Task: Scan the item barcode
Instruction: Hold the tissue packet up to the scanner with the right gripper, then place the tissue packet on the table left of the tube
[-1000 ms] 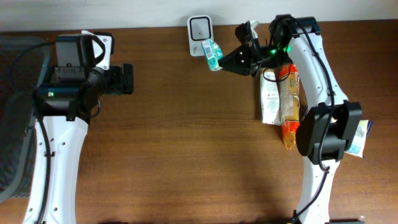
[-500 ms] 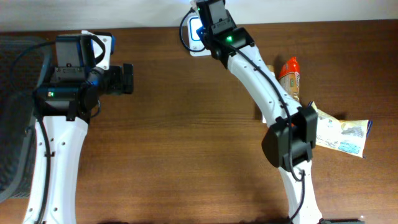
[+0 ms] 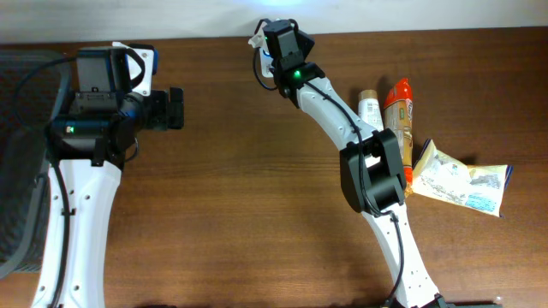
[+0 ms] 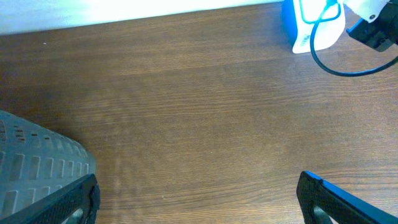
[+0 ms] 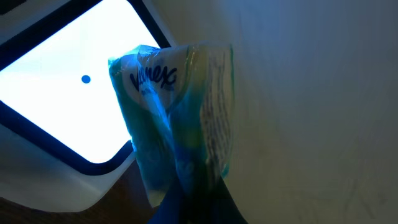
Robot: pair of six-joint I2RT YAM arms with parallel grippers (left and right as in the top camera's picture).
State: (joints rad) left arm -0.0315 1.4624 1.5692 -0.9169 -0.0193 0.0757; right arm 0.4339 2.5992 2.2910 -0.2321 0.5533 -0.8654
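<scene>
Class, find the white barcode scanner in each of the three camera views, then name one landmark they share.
Overhead: the scanner sits at the table's back edge, mostly hidden under the right arm.
Left wrist: it is in the top right corner.
Right wrist: its lit window fills the left side, behind the tissue pack.
Shared landmark: the brown wooden table.

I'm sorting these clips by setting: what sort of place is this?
Probably a mock shop checkout on a wooden table. A barcode scanner stands at the back edge with a tissue pack held at its lit window, snack packets lie to one side, and a mesh basket sits at the other.
</scene>
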